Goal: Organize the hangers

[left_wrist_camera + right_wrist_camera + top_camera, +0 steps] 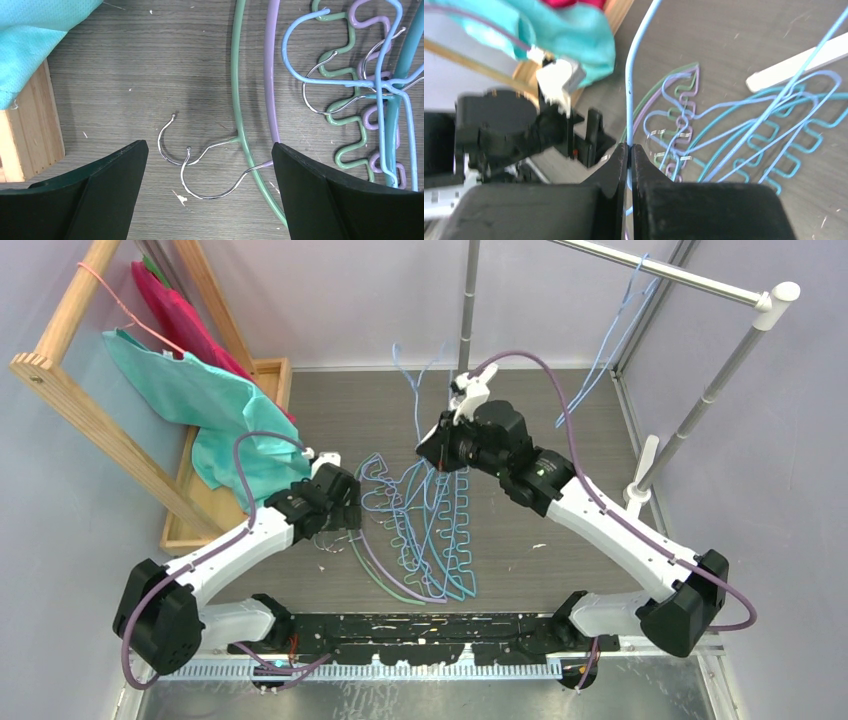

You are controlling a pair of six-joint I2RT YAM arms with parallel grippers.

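Hanging on the rail: at least one light-blue wire hanger (618, 330) hooks over the silver rail (690, 278) at the far right. You can count that one as placed.
Hanger in hand: another thin light-blue hanger (630, 75) is pinched in your right gripper (629, 149). The jaws press together on its wire, which rises upright out of the fingers, just above the far end of the pile.
Pile on the table: the rest lie tangled at the centre of the table (560, 540), between your two arms. They are the green hanger (237, 75), the lilac hanger (270, 75) and the teal hanger (400, 115), with more light-blue wires threaded through their zigzag bars.
Left gripper: your left gripper (209, 149) hovers with jaws wide apart over the two metal hooks (182, 172) of the green and lilac hangers. It touches neither.
Progress: early, by the look of it. One hanger is up and one is gripped, while most sit unsorted on the table.
Left to do: you likely need to free the gripped wire from the tangle and carry it to the rail, well apart from the pile.
Far left: a wooden rack (60, 380) carries a teal cloth (200, 400) and a pink wire hanger (120, 300).
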